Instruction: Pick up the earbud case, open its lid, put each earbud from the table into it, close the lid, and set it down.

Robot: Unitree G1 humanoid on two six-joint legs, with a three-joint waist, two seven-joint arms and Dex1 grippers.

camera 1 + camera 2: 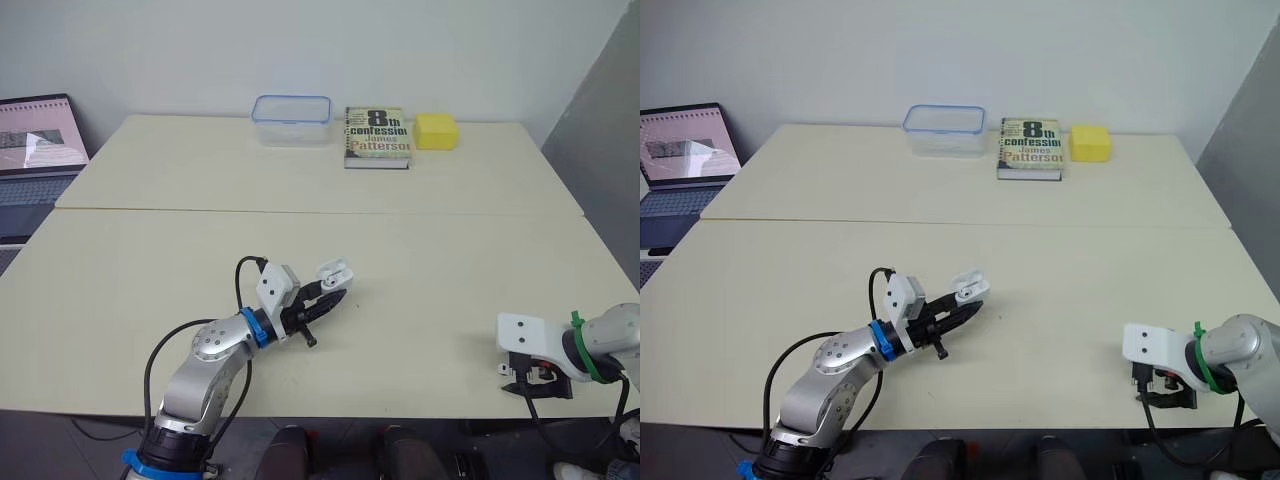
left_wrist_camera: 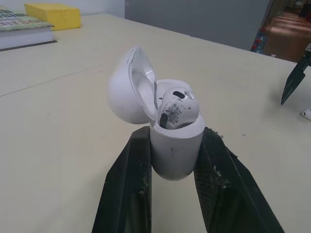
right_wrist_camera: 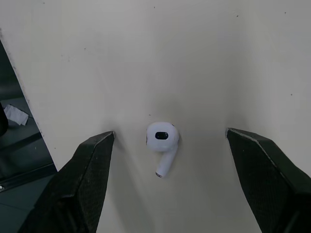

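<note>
Left wrist view lets me see the left claw [image 2: 176, 138] shut on the white earbud case [image 2: 175, 155]. One black finger presses on each side of it. The case sits upright in the grip, up off the table [image 1: 420, 260], near the middle of the front half. Its lid [image 2: 124, 90] is tipped back and open. One earbud [image 2: 175, 109] sits in the case already, with its round head poking out of the top.

Over on my right side, near the front edge of the table, the right claw [image 3: 170, 132] is spread wide open and holds nothing. It points down at the second earbud [image 3: 163, 138], which lies flat on the table between the two fingers. Neither finger touches it.

So I think we are about halfway. The case is picked up, the lid is open, and one earbud is in. I have yet to grab the second earbud, carry it across to the case, drop it in, shut the lid, and set the case down.
</note>
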